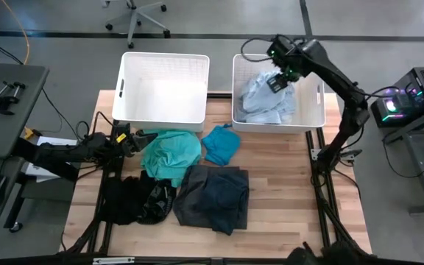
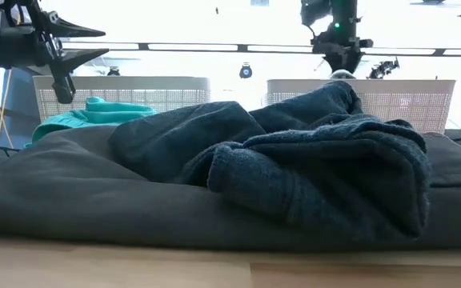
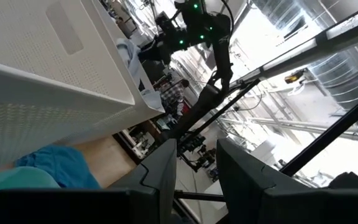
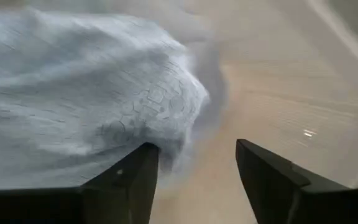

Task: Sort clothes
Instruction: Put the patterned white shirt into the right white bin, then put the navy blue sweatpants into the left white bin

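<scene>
Pale blue cloth [image 1: 262, 101] lay in the right bin [image 1: 315, 110], the right gripper [image 1: 280, 78] above it with fingers spread, holding nothing. Teal [image 1: 169, 154], blue [image 1: 220, 143], grey [image 1: 213, 195] and black [image 1: 135, 200] garments lay on the table [image 1: 285, 199]; the left gripper [image 1: 127, 140], fingers narrowly parted and empty, was beside the teal one.

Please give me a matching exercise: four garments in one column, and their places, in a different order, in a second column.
1. pale blue garment
2. teal garment
3. dark grey garment
4. black garment

a. table's left front, beside the dark grey one
b. inside the right bin
c. table's front middle
d. just in front of the left bin

Pairs: 1-b, 2-d, 3-c, 4-a
</scene>
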Robot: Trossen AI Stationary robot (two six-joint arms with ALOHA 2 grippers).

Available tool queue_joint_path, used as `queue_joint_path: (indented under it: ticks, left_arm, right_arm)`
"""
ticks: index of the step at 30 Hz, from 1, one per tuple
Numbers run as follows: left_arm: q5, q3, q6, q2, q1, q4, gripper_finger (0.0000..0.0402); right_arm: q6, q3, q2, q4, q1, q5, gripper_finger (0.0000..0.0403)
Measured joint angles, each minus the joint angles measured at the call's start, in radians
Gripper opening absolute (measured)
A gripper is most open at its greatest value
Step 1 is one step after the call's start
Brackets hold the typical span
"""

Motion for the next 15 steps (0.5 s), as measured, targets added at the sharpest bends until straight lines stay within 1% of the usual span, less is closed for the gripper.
queue_joint_path:
  ticks: [1,3,7,9,11,15]
  left_arm:
    - [0.000,0.000,0.000,0.000,0.000,-0.001,0.0101]
    - [0.000,0.000,0.001,0.000,0.000,-0.003,0.0097]
    - [0.001,0.000,0.025,0.001,0.000,-0.018,0.0085]
    - [0.002,0.000,0.027,0.003,0.000,-0.018,0.0077]
    - [0.005,0.000,0.040,0.003,0.000,-0.019,0.0069]
    - [0.028,0.002,0.083,0.003,0.000,-0.023,0.0052]
  right_arm:
    - [0.007,0.017,0.001,-0.004,-0.005,0.013,0.0205]
    - [0.037,0.062,-0.014,0.004,0.000,0.006,0.0207]
    - [0.082,0.173,-0.084,0.003,0.088,-0.036,0.0208]
    - [0.085,0.199,-0.121,0.015,0.178,-0.014,0.0208]
    - [0.063,0.201,-0.156,0.030,0.299,0.010,0.0208]
    - [0.053,0.137,-0.193,0.031,0.568,0.013,0.0209]
